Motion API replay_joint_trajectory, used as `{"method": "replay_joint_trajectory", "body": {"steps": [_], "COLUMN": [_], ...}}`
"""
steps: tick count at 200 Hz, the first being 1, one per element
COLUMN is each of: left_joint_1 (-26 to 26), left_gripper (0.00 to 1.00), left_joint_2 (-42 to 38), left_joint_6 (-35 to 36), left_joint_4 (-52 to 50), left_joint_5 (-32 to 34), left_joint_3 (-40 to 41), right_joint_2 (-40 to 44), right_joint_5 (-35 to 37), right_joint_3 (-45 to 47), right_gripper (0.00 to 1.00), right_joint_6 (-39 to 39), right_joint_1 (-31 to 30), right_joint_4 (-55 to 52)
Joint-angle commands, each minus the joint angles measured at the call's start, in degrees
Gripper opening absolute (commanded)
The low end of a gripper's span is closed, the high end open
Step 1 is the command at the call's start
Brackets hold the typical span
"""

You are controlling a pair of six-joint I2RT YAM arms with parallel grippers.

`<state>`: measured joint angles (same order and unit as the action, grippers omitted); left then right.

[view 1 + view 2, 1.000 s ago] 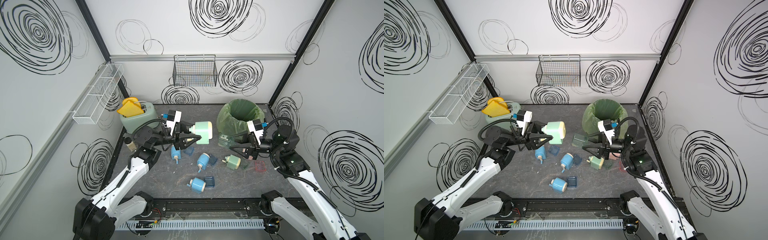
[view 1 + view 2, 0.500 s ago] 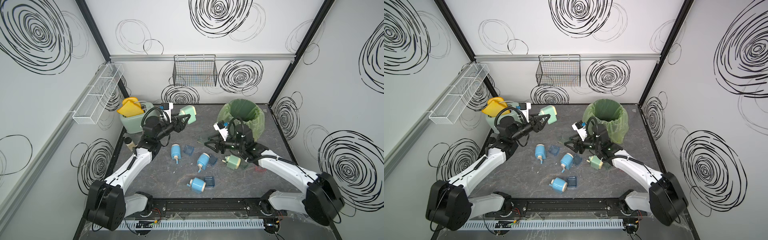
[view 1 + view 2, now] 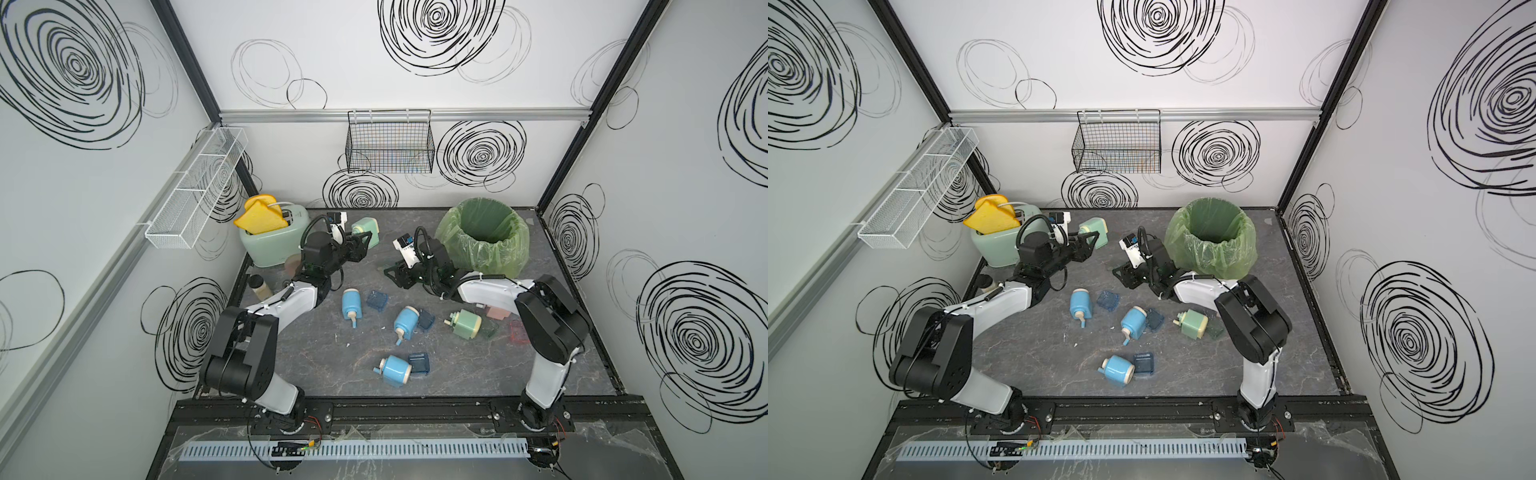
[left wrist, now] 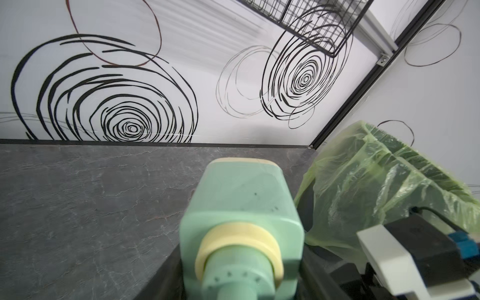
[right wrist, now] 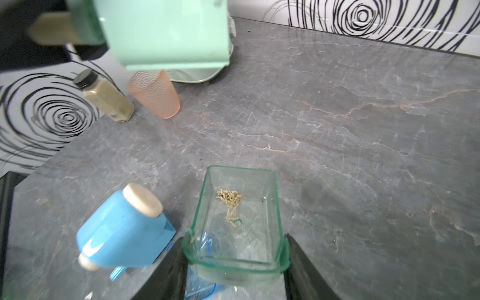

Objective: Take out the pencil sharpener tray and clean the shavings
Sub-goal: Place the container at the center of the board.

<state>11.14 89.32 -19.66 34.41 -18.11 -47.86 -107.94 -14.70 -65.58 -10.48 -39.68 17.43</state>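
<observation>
My left gripper (image 3: 360, 243) is shut on a mint-green pencil sharpener (image 3: 365, 227), holding it above the back of the table beside the toaster; in the left wrist view the sharpener (image 4: 241, 207) fills the space between the jaws. My right gripper (image 5: 235, 259) is shut on the clear green tray (image 5: 237, 215), which is out of the sharpener and level, with a small clump of shavings (image 5: 230, 200) inside. In both top views the right gripper (image 3: 1123, 276) sits low, left of the green-lined bin (image 3: 484, 237).
Several blue sharpeners (image 3: 352, 305) and loose blue trays (image 3: 377, 300) lie mid-table, with another mint sharpener (image 3: 465, 326) to the right. A toaster (image 3: 274, 241), a bottle (image 5: 106, 96) and a pink cup (image 5: 155, 94) stand at the back left.
The left gripper has carried the mint sharpener back and to the left. The right gripper has moved left with the tray, following the sharpener, and both arms have dropped lower.
</observation>
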Motion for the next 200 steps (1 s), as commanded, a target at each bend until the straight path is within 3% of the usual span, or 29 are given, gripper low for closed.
{"method": "replay_joint_trajectory", "body": {"steps": [1, 34, 76, 93, 144, 168, 178, 200], "left_joint_1": [-1.9, -2.8, -3.7, -3.7, -4.6, -4.6, -4.4, -3.9], "left_gripper": [0.23, 0.22, 0.22, 0.21, 0.21, 0.21, 0.21, 0.21], "left_joint_2": [2.4, 6.4, 11.0, 12.1, 15.7, 16.2, 16.1, 15.0], "left_joint_6": [3.2, 4.9, 5.6, 5.9, 4.6, 4.6, 4.8, 5.4], "left_joint_4": [3.3, 1.8, 1.5, 1.8, 3.1, 2.2, 2.0, 2.6], "left_joint_5": [1.6, 1.7, 0.2, 0.3, -0.5, -0.7, -0.6, -0.6], "left_joint_3": [-2.7, -2.9, -4.0, -4.1, -3.9, -4.3, -4.2, -3.1], "right_joint_2": [-4.7, -11.7, -17.3, -17.9, -14.3, -12.5, -12.3, -13.6], "right_joint_5": [7.4, 12.0, 10.3, 8.1, 5.6, -1.1, -6.5, -17.6], "right_joint_3": [-5.1, -11.7, -17.8, -17.9, -15.6, -17.4, -18.4, -23.1], "right_gripper": [0.52, 0.54, 0.72, 0.79, 0.82, 0.88, 1.00, 0.99], "right_joint_6": [1.0, 0.3, 0.5, 0.0, -0.7, -3.6, -5.9, -10.5], "right_joint_1": [-1.0, -1.5, -1.3, -1.0, 0.4, 2.4, 3.7, 5.9], "right_joint_4": [-0.5, -2.1, -4.9, -4.9, -3.8, -4.8, -4.1, -4.3]}}
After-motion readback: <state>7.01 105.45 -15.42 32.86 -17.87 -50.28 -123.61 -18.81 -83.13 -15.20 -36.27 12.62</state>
